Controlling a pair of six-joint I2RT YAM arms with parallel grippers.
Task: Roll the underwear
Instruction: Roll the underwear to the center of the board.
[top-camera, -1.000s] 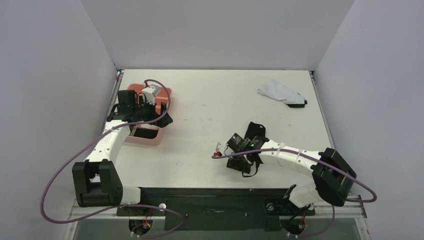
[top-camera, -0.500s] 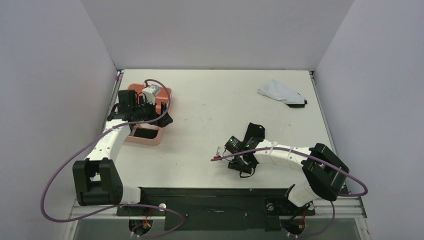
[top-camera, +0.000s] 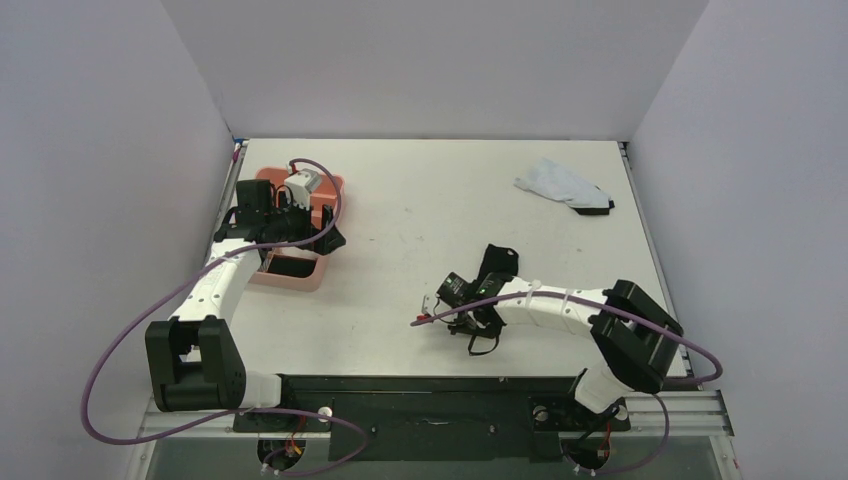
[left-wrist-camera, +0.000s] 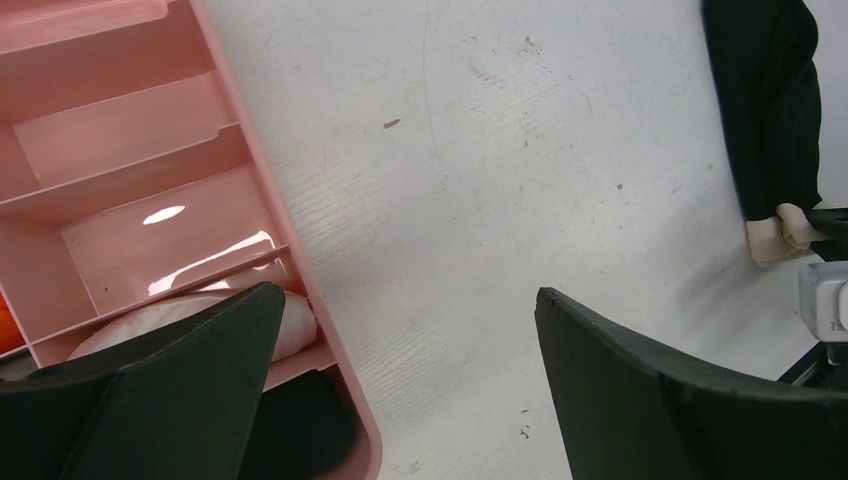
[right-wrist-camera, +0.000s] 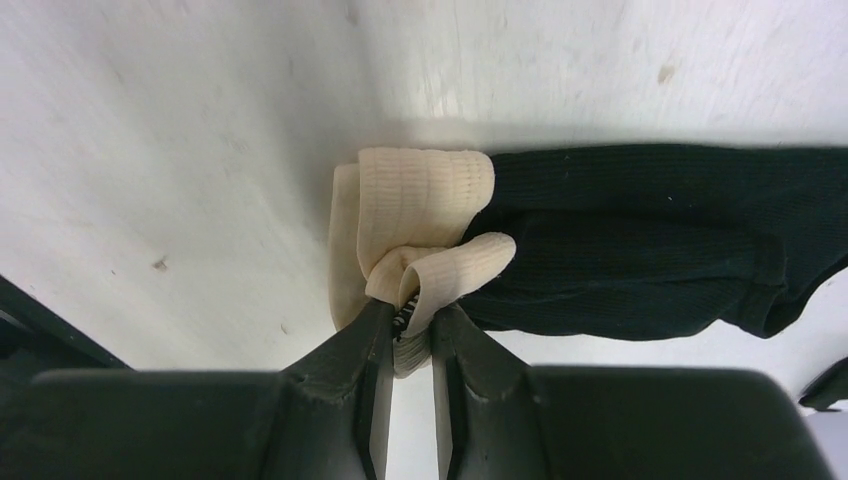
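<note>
R claw (right-wrist-camera: 405, 322) is nearly closed and holds the black underwear (right-wrist-camera: 650, 235) by its beige waistband (right-wrist-camera: 425, 195). One fold of the band is pinched btw. the two fingers (right-wrist-camera: 345, 375), right at their tips. The rest of the band lies bunched just in front of the tips, on the table (right-wrist-camera: 180, 150). The black part goes away from the claw to its right side. It lies flat on the table as a long narrow strip, w/ a thicker seam at the far end. In the top view the garment is partly hidden under the R wrist: one dark piece shows beyond the claw.

L claw (left-wrist-camera: 405, 295) is wide open and holds nothing. It hangs over the edge of a pink tray (left-wrist-camera: 250, 140) w/ several compartments, one finger above the tray and the other above bare table. Under the first finger a white cloth (left-wrist-camera: 175, 312) lies in a compartment. Next to it is sth. dark, which I cannot identify. The black underwear is well apart from this claw, far to its right.

A pale grey-white cloth (top-camera: 558, 183) w/ a dark edge lies alone, well beyond the R claw, near the far right corner of the table.
</note>
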